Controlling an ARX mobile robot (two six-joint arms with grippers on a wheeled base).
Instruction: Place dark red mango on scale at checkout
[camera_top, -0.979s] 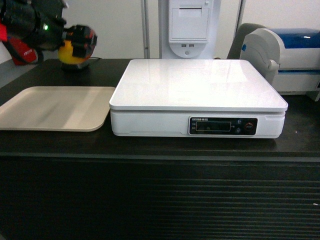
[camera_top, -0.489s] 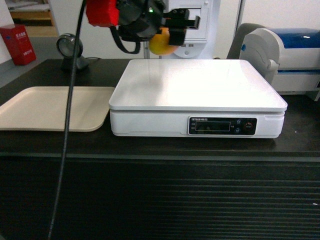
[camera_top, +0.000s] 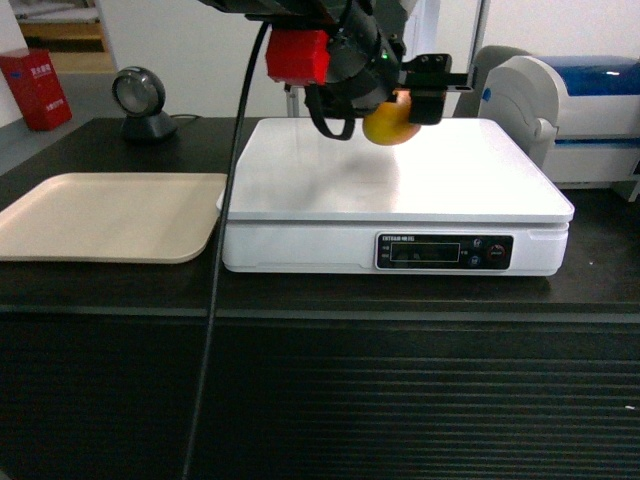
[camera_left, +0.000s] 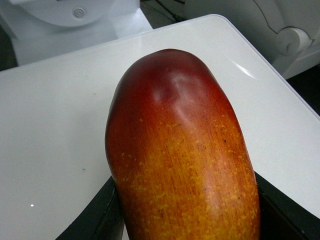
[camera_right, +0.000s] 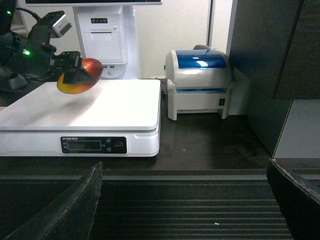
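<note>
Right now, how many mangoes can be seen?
1. The dark red mango is held in the left gripper, above the back part of the scale. None other shows.

This is a shop checkout: a dark counter (camera_top: 90, 290) with a slatted front carries a white electronic scale (camera_top: 400, 190) (black display panel facing forward). A barcode scanner (camera_top: 138, 100), a beige tray (camera_top: 100, 215) and a blue-topped label printer (camera_right: 200, 82) stand around it
</note>
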